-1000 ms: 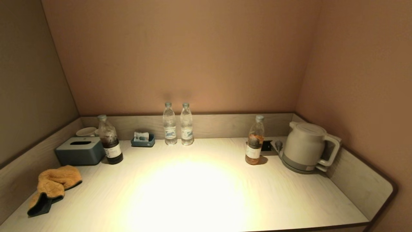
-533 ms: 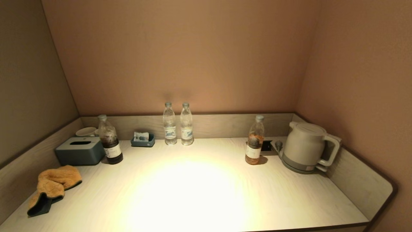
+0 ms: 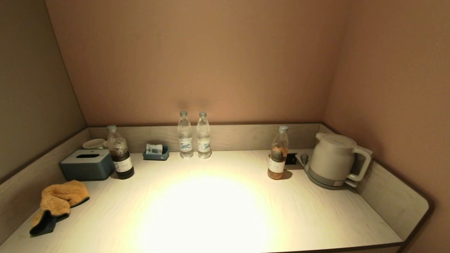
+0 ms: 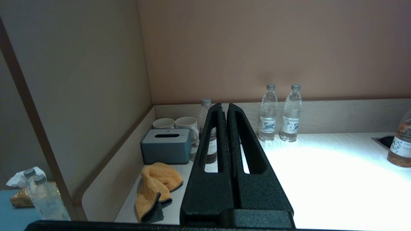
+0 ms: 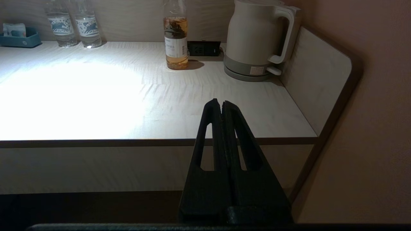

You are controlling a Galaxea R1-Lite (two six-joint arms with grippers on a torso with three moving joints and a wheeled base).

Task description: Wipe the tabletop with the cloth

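An orange cloth [image 3: 58, 202] with a dark grey underside lies crumpled at the near left of the pale wooden tabletop [image 3: 218, 211]. It also shows in the left wrist view [image 4: 157, 186]. My left gripper [image 4: 224, 105] is shut and empty, held in front of the table's near edge, to the right of the cloth. My right gripper [image 5: 221, 102] is shut and empty, above and in front of the table's near right edge. Neither gripper shows in the head view.
A blue tissue box [image 3: 87, 164], two mugs [image 4: 175, 123] and a dark bottle [image 3: 120, 154] stand at back left. A blue tray [image 3: 155, 151] and two water bottles [image 3: 194, 135] stand at the back wall. A tea bottle [image 3: 277, 154] and kettle [image 3: 334, 160] stand right. Raised boards edge three sides.
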